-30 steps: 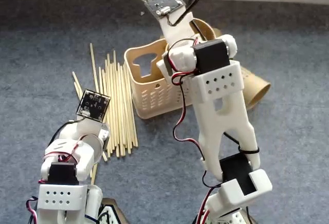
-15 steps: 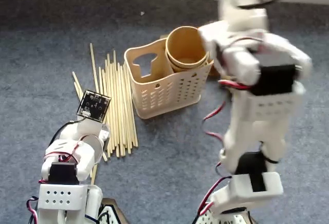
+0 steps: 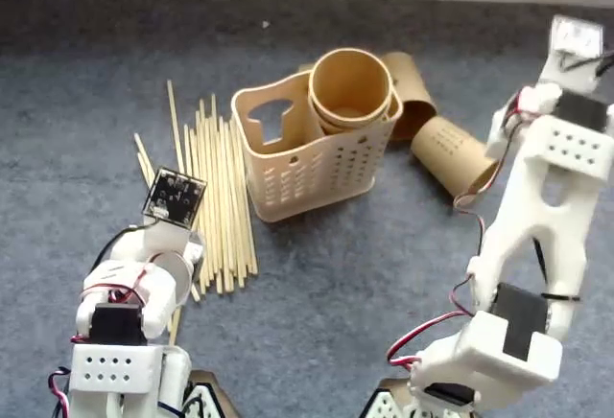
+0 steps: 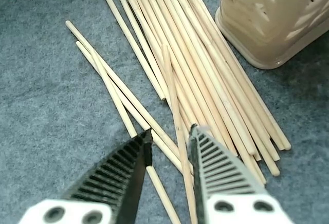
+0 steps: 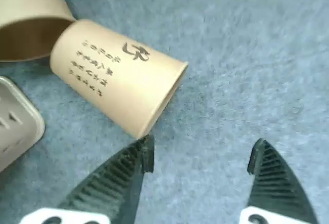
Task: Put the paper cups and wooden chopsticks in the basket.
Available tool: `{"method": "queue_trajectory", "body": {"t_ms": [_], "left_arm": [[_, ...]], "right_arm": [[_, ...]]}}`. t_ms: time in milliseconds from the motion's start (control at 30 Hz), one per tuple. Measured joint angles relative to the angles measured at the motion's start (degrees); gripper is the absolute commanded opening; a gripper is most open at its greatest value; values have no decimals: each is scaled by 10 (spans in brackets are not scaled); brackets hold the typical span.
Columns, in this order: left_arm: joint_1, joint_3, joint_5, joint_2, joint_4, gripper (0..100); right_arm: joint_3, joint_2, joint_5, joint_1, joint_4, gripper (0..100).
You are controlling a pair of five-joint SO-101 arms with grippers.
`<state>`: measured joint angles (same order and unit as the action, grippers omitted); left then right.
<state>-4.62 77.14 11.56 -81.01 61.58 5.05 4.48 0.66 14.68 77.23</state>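
Observation:
A beige basket (image 3: 305,183) stands mid-table with stacked paper cups (image 3: 350,87) inside its right end. Two more cups lie on their sides to its right: one (image 3: 411,102) against the basket, one (image 3: 456,154) farther out. That printed cup (image 5: 115,75) lies just ahead of my right gripper (image 5: 200,160), which is open above the carpet. Several wooden chopsticks (image 3: 216,197) lie in a pile left of the basket. My left gripper (image 4: 169,139) hovers low over the pile's near ends (image 4: 175,80), open with a narrow gap, holding nothing.
Grey carpet (image 3: 86,102) covers the table. A pale wall edge runs along the far side. Open carpet lies in front of the basket and to the far left. The basket's corner (image 4: 272,23) is close ahead of the left gripper.
The right arm swung from above the basket out to the right and now stands to the right of the lying cups. A cup stack now shows in the basket. The left arm stayed put.

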Motion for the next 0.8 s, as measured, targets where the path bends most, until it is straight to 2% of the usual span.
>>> {"method": "queue_trajectory", "body": {"t_ms": [133,300,467,800], "left_arm": [[-1,0,0,0,0,147],[0,0,0,0,0,147],[-1,0,0,0,0,147],[-1,0,0,0,0,147]], "right_arm": [[-137,0,-69,-2,-93,289],[-152,0,-99,-2,-118,289],[-142,0,-103,-18,-115,289],[-1,0,-104,-79,-25,289]]}}
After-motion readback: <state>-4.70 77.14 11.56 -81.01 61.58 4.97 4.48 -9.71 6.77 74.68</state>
